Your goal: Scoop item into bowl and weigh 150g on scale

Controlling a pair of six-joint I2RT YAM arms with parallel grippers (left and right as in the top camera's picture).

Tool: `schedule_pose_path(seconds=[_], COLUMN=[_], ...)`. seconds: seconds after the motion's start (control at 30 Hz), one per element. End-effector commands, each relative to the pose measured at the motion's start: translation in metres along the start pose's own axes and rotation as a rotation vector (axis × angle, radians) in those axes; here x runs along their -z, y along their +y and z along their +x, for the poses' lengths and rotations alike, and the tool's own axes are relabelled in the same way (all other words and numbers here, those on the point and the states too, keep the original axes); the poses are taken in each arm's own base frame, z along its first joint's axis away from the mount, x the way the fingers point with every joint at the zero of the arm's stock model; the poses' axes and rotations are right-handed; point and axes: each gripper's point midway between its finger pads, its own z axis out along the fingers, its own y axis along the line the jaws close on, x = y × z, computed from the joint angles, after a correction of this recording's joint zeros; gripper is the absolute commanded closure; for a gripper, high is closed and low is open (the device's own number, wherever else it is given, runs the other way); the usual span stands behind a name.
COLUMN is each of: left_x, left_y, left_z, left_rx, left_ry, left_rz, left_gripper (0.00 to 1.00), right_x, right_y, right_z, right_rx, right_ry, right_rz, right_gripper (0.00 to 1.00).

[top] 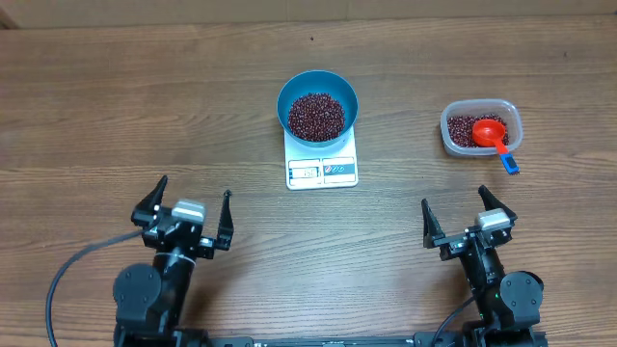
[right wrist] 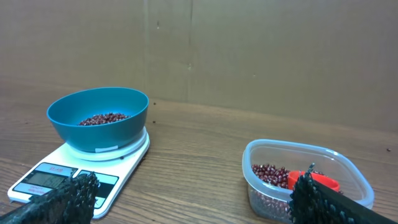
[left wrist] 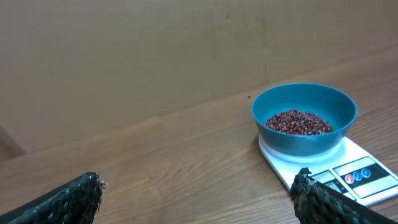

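Observation:
A blue bowl (top: 318, 105) (left wrist: 304, 118) (right wrist: 98, 118) stands on the white scale (top: 322, 170) (left wrist: 348, 171) (right wrist: 65, 177) and holds a heap of red-brown beans (top: 317, 115) (left wrist: 298, 122) (right wrist: 102, 118). More beans (top: 467, 131) (right wrist: 270, 175) lie in a clear tub (top: 481, 128) (right wrist: 306, 180) at the right, with a red scoop (top: 494, 139) (right wrist: 317, 182) in it. My left gripper (top: 193, 200) (left wrist: 198, 186) is open near the front left, nothing between its fingers. My right gripper (top: 453, 204) (right wrist: 196, 186) is open at the front right, also with nothing in it.
A brown wooden table (top: 145, 106) carries everything. A plain brown wall (left wrist: 155, 50) rises behind it. The scoop's blue handle end (top: 509, 164) sticks out over the tub's near rim.

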Motion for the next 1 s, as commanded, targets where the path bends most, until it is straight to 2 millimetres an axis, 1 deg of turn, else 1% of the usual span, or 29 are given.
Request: schedule_pose_path(seconds=[0.0,0.2,0.27,0.37,0.57,0.63,0.67,0.77,0.97], left_x=[0.006,0.01,0.008,0.005,-0.003,-0.003,-0.003,-0.003,-0.003], left_y=[0.006,0.014,0.017,0.016,0.012,0.012,0.011,0.015,0.014], left_z=[0.01,0.025,0.031,0.039,0.067,0.073,0.08,0.084,0.083], left_rx=[0.022,0.051,0.056,0.056,0.06,0.06,0.064,0.066,0.066], left_ry=[-0.049,-0.105,-0.11,-0.105,-0.063,-0.036,-0.007,0.007,0.005], left_rz=[-0.046,-0.104,-0.122,-0.123,-0.119,-0.121,-0.119,-0.14,-0.135], left_gripper=[0.01,0.0,0.0,0.0,0.0,0.0,0.0,0.0,0.01], right_x=[0.0,0.0,0.0,0.0,0.0,0.0,0.0,0.0,0.0], right_y=[0.0,0.0,0.0,0.0,0.0,0.0,0.0,0.0,0.0], right_z=[0.001,0.002,0.001,0.002,0.002,0.002,0.002,0.002,0.002], right_rx=[-0.007,-0.007,-0.006,-0.007,-0.007,-0.007,-0.007,-0.007,-0.007], right_ry=[-0.005,-0.004,-0.005,-0.004,-0.004,-0.004,-0.004,-0.004,-0.004], right_rz=[0.003,0.003,0.003,0.003,0.003,0.003,0.003,0.003,0.003], right_gripper=[0.0,0.0,0.0,0.0,0.0,0.0,0.0,0.0,0.0])
